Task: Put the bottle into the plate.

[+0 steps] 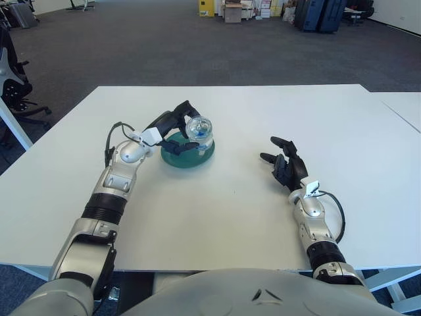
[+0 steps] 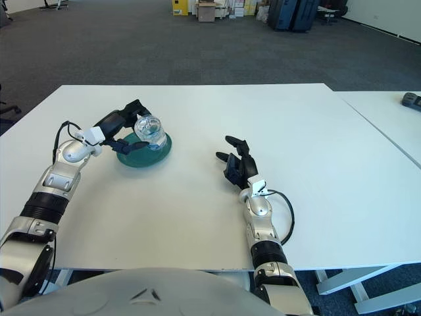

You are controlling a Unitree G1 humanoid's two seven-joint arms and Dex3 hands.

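A clear plastic bottle [image 1: 200, 129] is held tilted just above the round green plate [image 1: 197, 160] at the table's centre left, its base turned toward me. My left hand [image 1: 188, 131] reaches in from the left. One finger is on the bottle's far side and the thumb is on its near side above the plate's rim, so it is shut on the bottle. My right hand [image 1: 283, 162] shows well to the right of the plate, apart from it, fingers spread and holding nothing.
The white table [image 1: 230, 197] stretches wide around the plate. A second white table [image 2: 388, 125] adjoins on the right with a dark object [image 2: 411, 99] on it. An office chair [image 1: 13, 72] stands off the left edge; boxes and luggage are far behind.
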